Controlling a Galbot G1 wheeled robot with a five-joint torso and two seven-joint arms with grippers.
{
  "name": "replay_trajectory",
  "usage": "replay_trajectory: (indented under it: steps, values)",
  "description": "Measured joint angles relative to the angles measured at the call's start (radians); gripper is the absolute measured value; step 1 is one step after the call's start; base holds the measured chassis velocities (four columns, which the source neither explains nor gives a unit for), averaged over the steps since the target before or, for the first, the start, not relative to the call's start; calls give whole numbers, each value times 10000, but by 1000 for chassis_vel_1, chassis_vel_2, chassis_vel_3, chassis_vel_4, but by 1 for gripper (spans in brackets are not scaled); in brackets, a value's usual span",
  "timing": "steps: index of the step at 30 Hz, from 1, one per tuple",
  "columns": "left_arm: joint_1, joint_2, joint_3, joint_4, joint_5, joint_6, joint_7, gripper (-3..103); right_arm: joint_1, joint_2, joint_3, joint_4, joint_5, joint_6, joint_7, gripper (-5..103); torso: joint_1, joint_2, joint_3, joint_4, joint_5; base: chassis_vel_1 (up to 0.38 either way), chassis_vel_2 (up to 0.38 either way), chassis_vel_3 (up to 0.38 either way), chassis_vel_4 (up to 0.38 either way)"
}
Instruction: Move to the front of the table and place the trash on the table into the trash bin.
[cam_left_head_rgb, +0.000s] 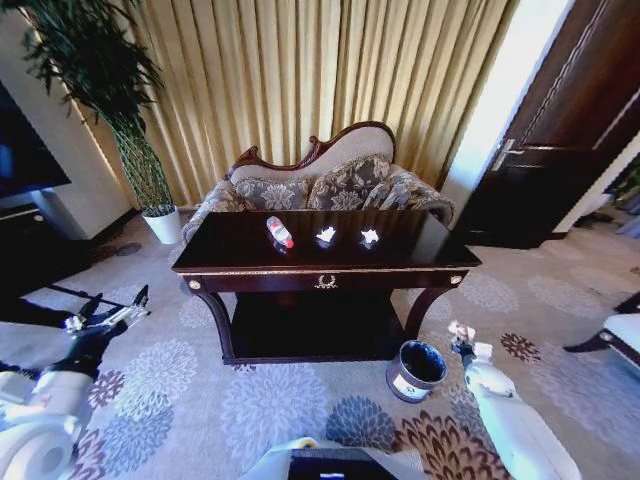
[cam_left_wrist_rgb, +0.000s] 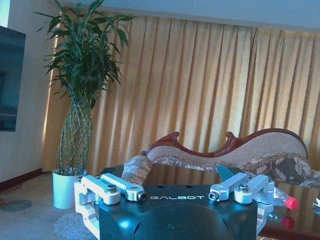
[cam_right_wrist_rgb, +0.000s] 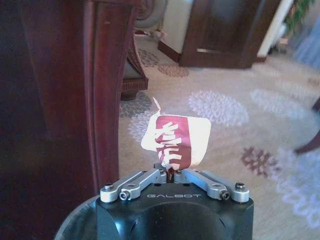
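Note:
The dark table (cam_left_head_rgb: 240, 262) stands ahead with a clear bottle with a red label (cam_left_head_rgb: 279, 232) and two crumpled white paper wads (cam_left_head_rgb: 326, 235) (cam_left_head_rgb: 369, 237) on top. The round dark trash bin (cam_left_head_rgb: 416, 370) sits on the carpet by the table's right leg. My right gripper (cam_left_head_rgb: 460, 336) hangs just right of the bin and slightly above its rim. In the right wrist view the right gripper (cam_right_wrist_rgb: 171, 172) is shut on a red and white wrapper piece (cam_right_wrist_rgb: 176, 141), beside the table leg (cam_right_wrist_rgb: 95, 90). My left gripper (cam_left_head_rgb: 112, 305) is open, low at the left.
A patterned sofa (cam_left_head_rgb: 330, 185) stands behind the table against gold curtains. A tall plant in a white pot (cam_left_head_rgb: 162, 224) is at the back left and a dark door (cam_left_head_rgb: 560, 150) at the right. Flowered carpet (cam_left_head_rgb: 270, 400) lies in front of the table.

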Motion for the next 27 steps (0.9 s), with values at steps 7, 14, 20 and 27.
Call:
replay_trajectory:
  steps: [7, 14, 20, 27]
  values:
    - [-79, 10, 18, -86, -5, 0, 7, 100, 957, 341, -8, -613, 9, -505, 3, 2, 1, 0, 0, -2, 0, 0, 0, 0, 0]
    - [17, -30, -83, -141, -83, -52, 10, 100, 1111, 519, 0, -684, -441, -605, 6, 2, 1, 0, 0, -1, 1, 0, 0, 0, 0]
    - [-11, -49, -45, -166, -113, -59, 14, 100, 975, 500, 28, -586, -770, -593, 8, 12, 0, 0, -1, -3, 1, 0, 0, 0, 0]
    - [-41, -46, -1, -247, -127, -59, 15, 100, 888, 467, 58, -508, -795, -385, 95, 38, 0, 0, -1, -1, 0, 0, 0, 0, 0]
